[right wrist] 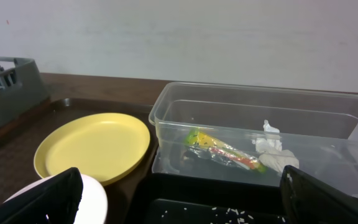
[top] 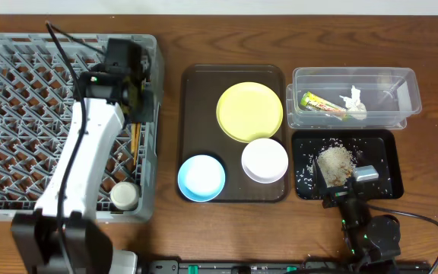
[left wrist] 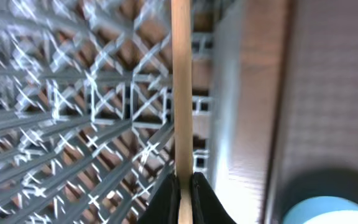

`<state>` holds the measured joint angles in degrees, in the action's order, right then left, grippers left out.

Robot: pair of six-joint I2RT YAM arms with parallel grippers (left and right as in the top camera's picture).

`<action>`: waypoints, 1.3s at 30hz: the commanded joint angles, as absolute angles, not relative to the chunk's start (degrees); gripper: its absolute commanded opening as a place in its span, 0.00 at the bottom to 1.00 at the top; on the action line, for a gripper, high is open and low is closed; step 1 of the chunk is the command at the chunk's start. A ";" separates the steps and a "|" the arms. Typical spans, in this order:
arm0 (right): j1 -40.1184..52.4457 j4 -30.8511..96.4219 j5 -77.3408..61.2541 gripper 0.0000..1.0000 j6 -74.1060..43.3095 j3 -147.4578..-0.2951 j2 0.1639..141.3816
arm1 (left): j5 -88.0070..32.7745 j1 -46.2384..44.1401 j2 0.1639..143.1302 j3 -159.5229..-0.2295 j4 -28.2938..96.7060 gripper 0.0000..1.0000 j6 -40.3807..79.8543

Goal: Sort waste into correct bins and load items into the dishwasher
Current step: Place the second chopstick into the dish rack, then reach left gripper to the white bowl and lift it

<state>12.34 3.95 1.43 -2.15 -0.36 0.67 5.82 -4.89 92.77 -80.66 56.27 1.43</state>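
My left gripper is shut on a wooden chopstick over the right edge of the grey dish rack. A chopstick shows in the rack below the gripper. The yellow plate, light blue bowl and white bowl sit on the brown tray. The clear tub holds the snack wrapper and white tissue. The rice heap lies in the black tray. My right gripper is open over it, empty.
A small round pale cup sits in the dish rack's front right corner. Loose rice grains are scattered across the black tray. The brown tray lies between the rack and the two bins.
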 commanded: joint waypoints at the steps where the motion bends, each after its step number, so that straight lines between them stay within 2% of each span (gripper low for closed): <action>1: 11.53 4.12 1.43 0.99 -2.28 -0.32 0.38 | 3.68 -3.18 95.66 -79.24 55.83 0.17 -1.48; 2: 11.53 4.12 1.45 0.99 -2.28 -0.32 0.38 | 3.44 -3.18 95.70 -79.24 55.66 0.26 -1.72; 4: 11.53 4.12 1.45 0.99 -2.28 -0.32 0.38 | 3.25 -3.31 95.64 -79.37 55.72 0.35 -1.69; 6: 11.53 4.12 1.45 0.99 -2.28 -0.32 0.38 | 1.91 -3.33 95.37 -79.57 56.36 0.49 -1.69; 8: 11.53 4.12 1.43 0.99 -2.26 -0.32 0.38 | -0.27 -3.33 94.74 -80.14 57.78 0.54 -1.43; 15: 11.53 4.12 1.45 0.99 -2.26 -0.32 0.38 | -16.45 -5.74 90.15 -80.90 61.93 0.55 1.83; 25: 11.53 4.12 1.43 0.99 -2.28 -0.32 0.38 | -16.03 -20.88 89.91 -78.17 61.19 0.51 10.35; 32: 11.53 4.12 1.45 0.99 -2.28 -0.32 0.38 | -11.33 -31.33 90.56 -73.49 49.67 0.51 15.05; 39: 11.53 4.12 1.45 0.99 -2.28 -0.32 0.38 | -8.47 -36.86 95.00 -67.88 38.44 0.51 16.19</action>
